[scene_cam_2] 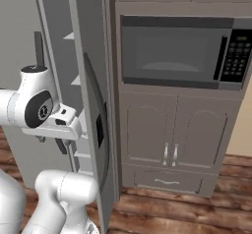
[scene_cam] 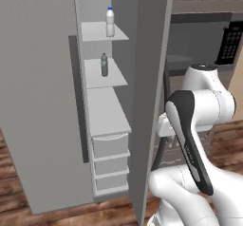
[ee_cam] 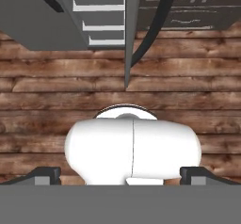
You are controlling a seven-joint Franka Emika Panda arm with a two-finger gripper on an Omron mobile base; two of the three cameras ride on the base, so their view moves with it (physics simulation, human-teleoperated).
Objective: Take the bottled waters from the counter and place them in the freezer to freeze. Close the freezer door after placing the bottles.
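Freezer [scene_cam: 42, 101], a tall flat grey two-door unit, is seen with its right-hand door swung open. That tall plain grey door panel [scene_cam: 152, 78] stands edge-on toward the base cameras; its long dark curved bar handle [scene_cam_2: 98, 115] and a small black panel [scene_cam_2: 100, 130] are seen on the outer face in the right base view.

Inside, pale shelves [scene_cam: 107, 75] and white drawers [scene_cam: 110, 163] are exposed. The whitish blue-capped plastic bottle [scene_cam: 110, 22] is stood upright on the upper shelf. The darker grey see-through bottle [scene_cam: 104, 64] is stood upright on the shelf just below. The two are kept well apart, one shelf between levels.

The two-finger gripper [ee_cam: 120, 173] is pointed down at the brown wooden plank floor [ee_cam: 47, 105]; its dark fingertips [ee_cam: 44, 173] are spread wide apart, nothing clamped between them. The door's lower edge and handle are seen near the top of the hand view.

A black-glass built-in microwave [scene_cam_2: 182, 51] is set in grey-brown cabinets [scene_cam_2: 172, 134] to the right of the freezer.
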